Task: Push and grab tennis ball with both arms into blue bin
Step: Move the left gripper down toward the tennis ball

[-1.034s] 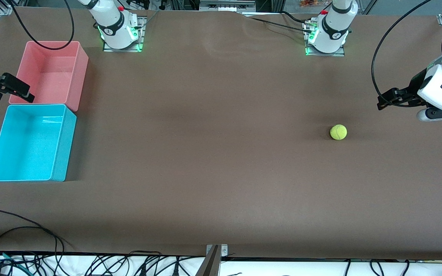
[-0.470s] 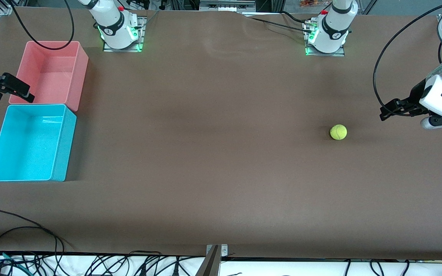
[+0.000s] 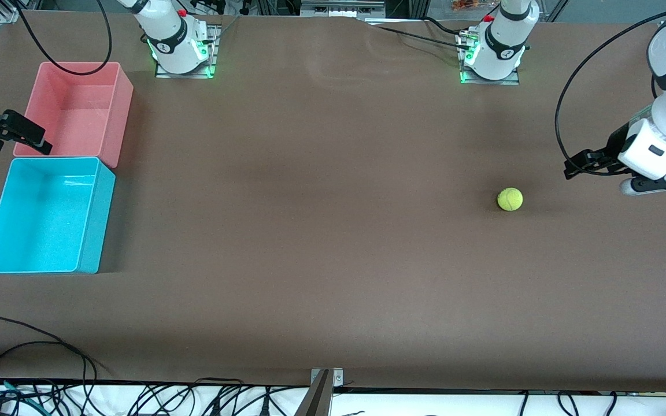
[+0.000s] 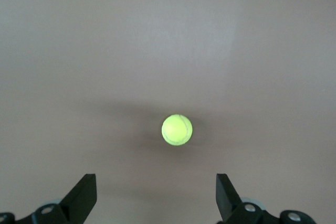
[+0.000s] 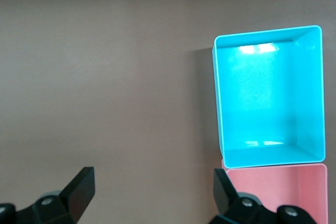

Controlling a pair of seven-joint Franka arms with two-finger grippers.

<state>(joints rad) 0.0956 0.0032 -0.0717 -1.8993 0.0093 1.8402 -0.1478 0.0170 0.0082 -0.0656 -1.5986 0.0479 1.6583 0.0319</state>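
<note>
Ball [image 3: 509, 199] sat alone on the brown surface [image 3: 333, 260], just ahead of the left end effector [image 3: 577, 163], whose fingers were spread wide, apparently lined up to shove it toward the blue bin [image 3: 87, 231] well apart at the right arm's end. The right end effector [image 3: 18, 134], also spread, hung waiting over the pink bin's [image 3: 122, 104] edge.

Yellow-green tennis ball [image 3: 509, 199]; cyan-blue bin [image 3: 95, 222]; pink bin [image 3: 121, 115].
</note>
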